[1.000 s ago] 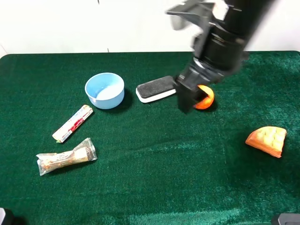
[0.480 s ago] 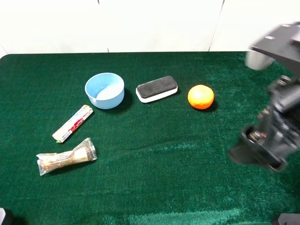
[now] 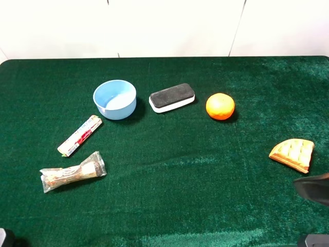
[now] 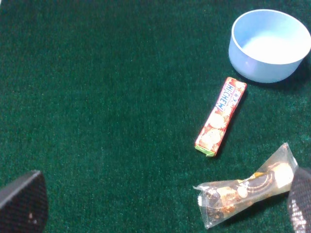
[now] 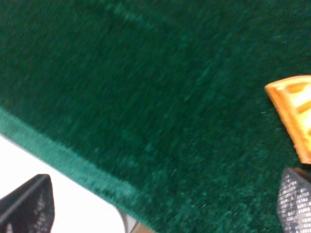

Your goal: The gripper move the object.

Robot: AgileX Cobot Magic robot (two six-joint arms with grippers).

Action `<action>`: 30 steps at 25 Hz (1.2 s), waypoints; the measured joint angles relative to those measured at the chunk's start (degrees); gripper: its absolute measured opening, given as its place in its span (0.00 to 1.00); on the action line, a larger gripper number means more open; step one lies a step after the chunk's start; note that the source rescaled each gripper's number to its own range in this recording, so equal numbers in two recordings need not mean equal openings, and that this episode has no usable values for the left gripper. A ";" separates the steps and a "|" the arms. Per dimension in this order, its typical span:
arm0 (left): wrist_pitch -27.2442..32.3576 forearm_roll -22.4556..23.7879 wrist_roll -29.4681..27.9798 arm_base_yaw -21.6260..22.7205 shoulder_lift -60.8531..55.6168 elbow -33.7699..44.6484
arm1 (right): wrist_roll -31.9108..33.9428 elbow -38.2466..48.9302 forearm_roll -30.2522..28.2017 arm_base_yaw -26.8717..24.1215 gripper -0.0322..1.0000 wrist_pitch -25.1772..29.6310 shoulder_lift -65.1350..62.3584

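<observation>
My left claw (image 4: 155, 206) and right claw (image 5: 165, 204) hang spread apart, empty. Nearest lie one wrapped snack (image 3: 73, 172) and one candy stick (image 3: 79, 135). Beyond sits the one blue bowl (image 3: 114, 99), upright beside one eraser (image 3: 172, 97). It looks light, stiff, slippery; I'd pinch its rim.

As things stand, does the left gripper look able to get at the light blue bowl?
Probably yes. The left gripper is open and empty, and the bowl sits upright in the left wrist view with bare green cloth on the near side. Only the candy stick and wrapped snack lie nearby, neither touching it.
</observation>
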 joint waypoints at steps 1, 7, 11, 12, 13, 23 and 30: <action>0.00 0.00 0.00 0.00 0.00 0.00 | -0.31 0.48 -0.31 -0.73 1.00 -0.13 -1.67; 0.00 0.00 0.00 0.00 0.00 0.00 | -0.79 0.68 -0.60 -6.69 1.00 -1.44 -11.73; 0.00 0.00 0.00 0.00 0.00 0.00 | -3.85 0.68 -0.34 -12.23 1.00 -1.44 -17.60; 0.00 0.00 0.00 0.00 0.00 0.00 | -5.62 0.68 0.15 -13.51 1.00 -1.44 -18.87; 0.00 0.00 0.00 0.00 0.00 0.00 | -7.46 0.68 0.68 -15.06 1.00 -1.44 -20.36; 0.00 0.00 0.00 0.00 0.00 0.00 | -16.26 1.01 4.67 -29.22 1.00 -1.39 -32.61; 0.00 0.00 0.00 0.00 0.00 0.00 | -16.64 1.06 7.00 -31.00 1.00 -1.27 -35.49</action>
